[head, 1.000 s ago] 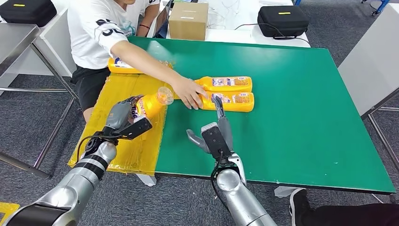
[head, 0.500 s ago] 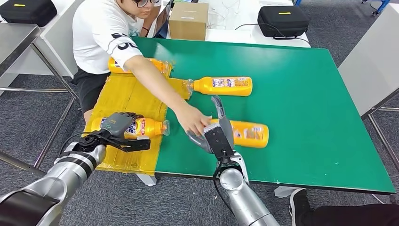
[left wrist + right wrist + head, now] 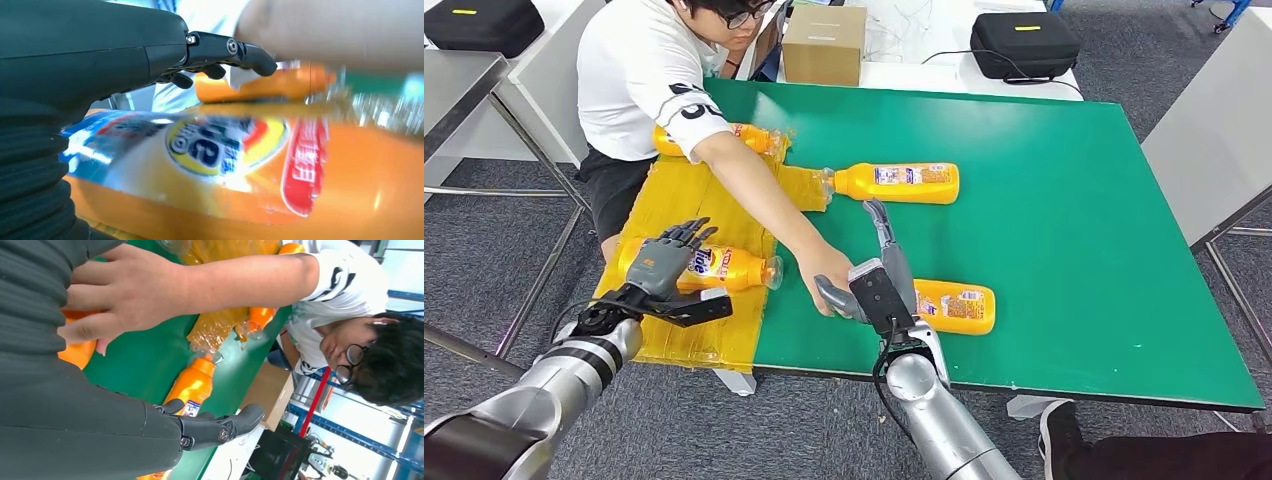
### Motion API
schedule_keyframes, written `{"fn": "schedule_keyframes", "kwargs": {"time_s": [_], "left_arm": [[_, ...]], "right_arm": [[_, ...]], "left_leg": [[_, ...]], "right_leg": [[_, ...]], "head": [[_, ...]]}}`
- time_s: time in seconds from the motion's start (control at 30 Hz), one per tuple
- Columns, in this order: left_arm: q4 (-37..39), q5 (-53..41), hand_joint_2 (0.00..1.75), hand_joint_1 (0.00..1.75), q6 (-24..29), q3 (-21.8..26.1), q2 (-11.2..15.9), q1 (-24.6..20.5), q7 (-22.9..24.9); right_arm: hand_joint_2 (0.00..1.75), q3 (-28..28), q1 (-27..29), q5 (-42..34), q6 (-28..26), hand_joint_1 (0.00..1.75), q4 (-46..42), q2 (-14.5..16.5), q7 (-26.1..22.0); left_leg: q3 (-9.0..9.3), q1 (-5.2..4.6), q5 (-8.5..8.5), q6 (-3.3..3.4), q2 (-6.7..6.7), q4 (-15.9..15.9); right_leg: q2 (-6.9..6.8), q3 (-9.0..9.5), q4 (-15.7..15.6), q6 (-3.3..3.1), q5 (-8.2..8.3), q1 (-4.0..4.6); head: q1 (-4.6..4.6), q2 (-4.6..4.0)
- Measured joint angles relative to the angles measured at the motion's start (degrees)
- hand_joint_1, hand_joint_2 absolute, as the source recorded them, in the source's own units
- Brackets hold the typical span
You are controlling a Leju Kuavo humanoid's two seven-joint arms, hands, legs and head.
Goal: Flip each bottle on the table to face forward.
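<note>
Green table (image 3: pixel 1064 200) with yellow mat (image 3: pixel 694 200) at frame left; grey carpet. Four orange bottles lie flat. Left hand (image 3: pixel 667 262) and right hand (image 3: pixel 879 275): fingers spread, holding nothing.

Four orange bottles (image 3: pixel 724 269) (image 3: pixel 955 306) (image 3: pixel 894 182) (image 3: pixel 754 137) lie flat, all label-up.

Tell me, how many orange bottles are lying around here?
4: one by the seated person, one further up the green table, one under the robot's left hand, one behind its right hand.
</note>
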Motion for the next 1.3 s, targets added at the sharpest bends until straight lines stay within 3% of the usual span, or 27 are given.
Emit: {"fn": "schedule_keyframes", "kwargs": {"time_s": [0.07, 0.2, 0.3, 0.47, 0.67, 0.8, 0.97, 1.3], "left_arm": [[-0.5, 3.5, 1.75, 0.00, 2.3, 2.9, -0.2, 1.4, -4.0], [-1.6, 6.7, 0.00, 0.00, 3.4, 7.4, -0.7, 3.5, -7.8], [-4.3, 13.0, 0.00, 0.00, 0.9, 10.1, -1.2, 5.7, -10.6], [-16.1, 30.9, 0.00, 0.00, -3.2, 12.2, -3.1, 12.2, -11.8], [-26.1, 39.3, 0.00, 0.00, -7.8, 13.7, -5.9, 16.9, -12.0], [-29.8, 43.1, 1.75, 0.00, -11.4, 15.3, -7.8, 18.2, -12.0], [-32.0, 46.4, 1.75, 0.00, -16.4, 18.2, -10.4, 18.7, -12.0], [-33.3, 46.6, 1.75, 0.00, -17.1, 20.1, -12.2, 18.9, -12.0]], "right_arm": [[1.75, 0.1, -0.2, 0.5, -0.5, 0.00, 0.3, 0.0, 0.3], [1.75, 0.3, -0.4, 0.9, -1.0, 0.00, 0.9, -0.1, 0.7], [1.75, 0.3, -0.4, 2.8, -2.2, 0.00, 1.3, -0.2, 2.1], [1.75, 0.3, -0.4, 11.8, -7.1, 0.00, 2.5, -1.5, 6.8], [1.75, 0.2, 0.0, 17.4, -8.5, 0.00, 4.2, -3.8, 9.8], [1.75, -0.4, 0.9, 19.7, -8.4, 0.00, 4.5, -5.4, 11.6], [1.75, -1.5, 2.0, 22.4, -7.5, 0.00, 4.2, -6.9, 13.7], [1.75, -2.2, 2.5, 22.8, -7.3, 0.00, 3.9, -8.1, 13.9]], "left_leg": [[-0.03, 0.00, -0.01, 0.00, -0.01, 0.0], [-0.07, -0.01, -0.01, 0.00, -0.02, 0.0], [-0.07, -0.01, -0.02, 0.01, -0.02, 0.0], [-0.08, -0.02, -0.02, 0.01, -0.04, 0.0], [-0.10, -0.02, -0.03, 0.02, -0.05, 0.0], [-0.10, -0.02, -0.03, 0.02, -0.05, 0.0], [-0.11, -0.02, -0.03, 0.02, -0.06, 0.0], [-0.11, -0.02, -0.03, 0.02, -0.04, 0.0]], "right_leg": [[0.00, -0.03, 0.0, 0.00, -0.01, 0.00], [-0.01, -0.05, 0.0, 0.00, -0.01, 0.00], [0.00, -0.06, 0.0, 0.00, -0.01, -0.01], [-0.01, -0.07, -0.1, 0.01, -0.01, -0.01], [-0.01, -0.07, -0.1, 0.01, -0.01, -0.02], [-0.02, -0.07, -0.1, 0.02, -0.01, -0.01], [-0.01, -0.07, -0.1, 0.02, 0.00, -0.01], [-0.01, -0.07, -0.1, 0.02, -0.01, 0.00]], "head": [[0.00, 0.00], [0.00, 0.00], [-0.01, 0.00], [0.00, 0.00], [-0.01, 0.00], [-0.02, 0.00], [-0.02, 0.00], [-0.01, 0.00]]}}
